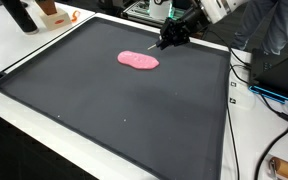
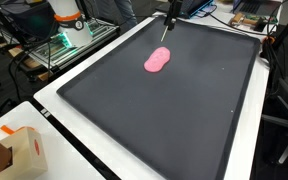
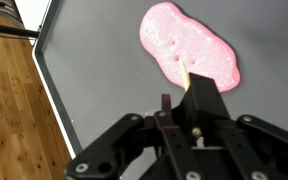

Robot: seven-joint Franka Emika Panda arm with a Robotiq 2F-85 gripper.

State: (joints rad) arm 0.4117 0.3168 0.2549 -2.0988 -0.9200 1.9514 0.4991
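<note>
White table point(image 1: 14, 55) all round, and on it a big dark mat point(image 1: 134, 115) that fills most of both exterior views. Cables point(image 1: 252, 92) trail off one side of the mat, a cardboard box point(image 2: 16, 150) sits at a table corner, and the wrist view shows a wooden floor point(image 3: 12, 110) past the mat's edge.

Now the action, up at the far end of the mat. One pink blob point(image 1: 138, 61) lies flat there, alone, well inside the border. The gripper point(image 1: 172, 38) hangs just beyond it, toward the far edge, tilted down at it. Its fingers are clamped on a pale stick.

Look at the wrist view: the gripper point(image 3: 196, 110) comes up from the bottom, and the blob point(image 3: 189, 45) sits straight ahead of it. The blob's long axis slants from upper left to lower right across the picture, so it lies crosswise to the stick rather than in line with it. The pale tip shows over the blob's near long edge, roughly at its middle. It is held above the blob, not touching it.

From an exterior view the blob point(image 2: 157, 61) stretches diagonally, its far end close under the stick point(image 2: 165, 33) that points down from the gripper point(image 2: 169, 16).
</note>
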